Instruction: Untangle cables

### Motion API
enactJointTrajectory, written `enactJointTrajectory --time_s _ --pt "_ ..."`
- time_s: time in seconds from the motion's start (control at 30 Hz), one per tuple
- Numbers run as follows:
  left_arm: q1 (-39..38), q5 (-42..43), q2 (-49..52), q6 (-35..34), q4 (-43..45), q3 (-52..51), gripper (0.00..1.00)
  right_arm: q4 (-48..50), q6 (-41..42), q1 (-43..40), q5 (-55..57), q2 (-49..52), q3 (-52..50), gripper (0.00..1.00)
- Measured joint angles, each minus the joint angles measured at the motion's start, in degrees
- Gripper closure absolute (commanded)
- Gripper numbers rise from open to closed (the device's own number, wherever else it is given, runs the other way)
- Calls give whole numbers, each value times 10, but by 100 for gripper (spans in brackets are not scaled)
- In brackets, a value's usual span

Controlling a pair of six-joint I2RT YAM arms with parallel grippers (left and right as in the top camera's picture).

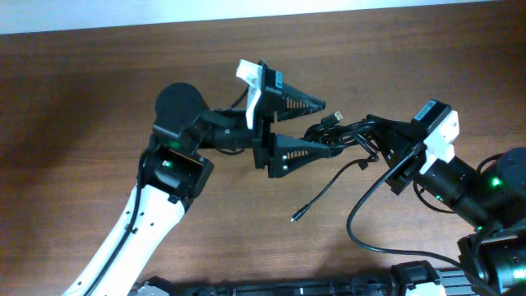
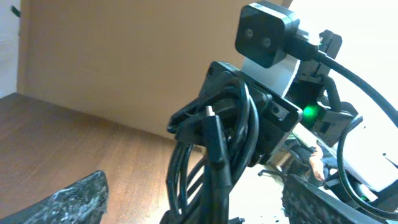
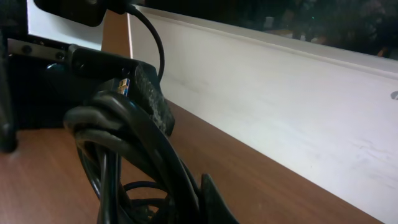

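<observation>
Two tools: left tool [image 1: 324, 123] spread, right tool [image 1: 371, 130] pinching tangled cables [image 1: 339, 127]

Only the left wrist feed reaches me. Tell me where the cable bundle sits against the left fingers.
Observer: Overhead, the cables bunch right at the tips of the open left gripper, not deep between its fingers.
Operator: Report loose ends.
Observer: One cord dangles off the bundle above the table; its plug hangs apart from both grippers.
Operator: Name what holds the bundle.
Observer: The right gripper, shut on it from the side opposite the left one.
</observation>
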Motion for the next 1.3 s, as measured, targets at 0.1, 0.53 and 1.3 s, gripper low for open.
enactJointTrajectory --time_s 0.1,0.53,1.3 --pt "-2 2 0 5 2 0 40 1 0 0 0 0 0 96" --pt "-2 4 0 8 16 0 91 2 0 0 0 0 0 96" --pt "10 -255 0 36 -156 0 100 3 0 0 -9 4 0 96"
